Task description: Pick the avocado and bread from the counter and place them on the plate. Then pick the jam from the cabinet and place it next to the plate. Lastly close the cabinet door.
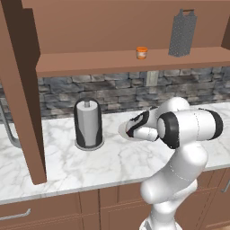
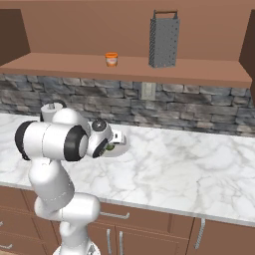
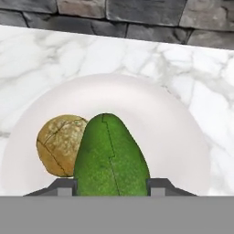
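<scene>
White marble table (image 2: 189, 169) holds the plate (image 3: 173, 123). Over the plate, the hand (image 3: 112, 187) squeezes the green avocado (image 3: 111, 157), right beside the bread (image 3: 59, 144). Up on the cabinet shelf (image 2: 124, 67) sits the little orange jam (image 2: 111, 59) near a grey grater (image 2: 163, 39).

Light was even and bright across the rendered kitchen, with no glare on the marble counter (image 1: 67, 166). Soft shade lay beneath the cabinet (image 1: 126, 63) shelf, darkening the stone wall (image 2: 199, 107) behind, and the left side of the cabinet interior was dimmer. The plate (image 3: 173, 123) looked flat and pale. The avocado (image 3: 111, 157) and bread (image 3: 57, 144) appeared slightly soft up close, without edge distortion.
</scene>
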